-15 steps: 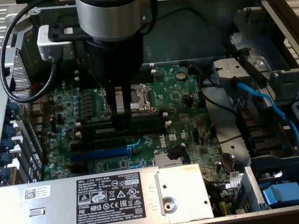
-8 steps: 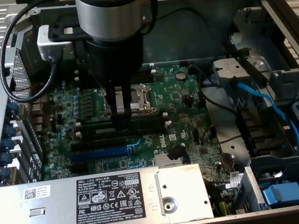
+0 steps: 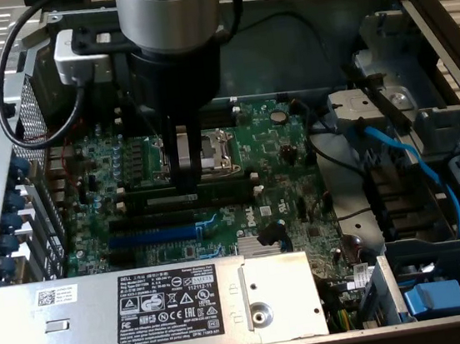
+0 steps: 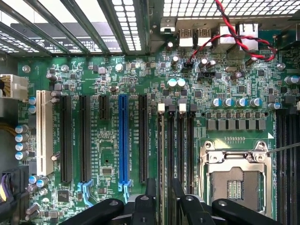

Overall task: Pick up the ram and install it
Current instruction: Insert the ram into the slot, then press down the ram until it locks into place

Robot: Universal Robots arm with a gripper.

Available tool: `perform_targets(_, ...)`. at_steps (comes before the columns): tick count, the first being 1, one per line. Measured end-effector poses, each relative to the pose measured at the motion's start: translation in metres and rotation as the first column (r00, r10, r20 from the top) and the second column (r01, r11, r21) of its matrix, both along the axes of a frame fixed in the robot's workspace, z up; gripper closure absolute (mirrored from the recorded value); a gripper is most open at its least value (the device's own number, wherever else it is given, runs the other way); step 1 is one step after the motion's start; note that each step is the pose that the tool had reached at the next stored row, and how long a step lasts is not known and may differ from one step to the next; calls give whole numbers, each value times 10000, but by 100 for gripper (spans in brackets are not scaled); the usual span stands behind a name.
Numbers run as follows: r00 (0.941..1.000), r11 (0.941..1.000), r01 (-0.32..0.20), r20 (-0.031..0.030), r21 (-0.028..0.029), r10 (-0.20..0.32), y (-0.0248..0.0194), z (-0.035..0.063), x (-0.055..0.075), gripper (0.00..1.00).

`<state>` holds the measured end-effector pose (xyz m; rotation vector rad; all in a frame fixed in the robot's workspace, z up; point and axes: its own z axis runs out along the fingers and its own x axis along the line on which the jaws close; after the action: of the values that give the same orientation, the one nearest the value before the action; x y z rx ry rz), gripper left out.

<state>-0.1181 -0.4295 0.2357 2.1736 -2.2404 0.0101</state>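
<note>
The ram is a long, thin dark-green stick lying along the black memory slots in the middle of the motherboard. In the exterior view my gripper reaches straight down from the arm, its fingertips near the middle of the stick's length, just above or touching it. In the wrist view the two dark fingers stand apart, and the memory slots run into the gap between them. The gripper is open and holds nothing.
A silver power supply with a black label borders the board in front. The CPU socket lies just behind the slots and a blue expansion slot in front. Blue cables and drive bays fill the exterior view's right. Case walls surround everything.
</note>
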Motion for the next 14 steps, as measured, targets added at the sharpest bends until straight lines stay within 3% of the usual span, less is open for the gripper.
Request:
perform_targets(4, 10000, 10000, 0, 0, 0, 0, 0, 43, 0, 73)
perform_targets(14, 10000, 10000, 0, 0, -1, 0, 0, 43, 0, 73)
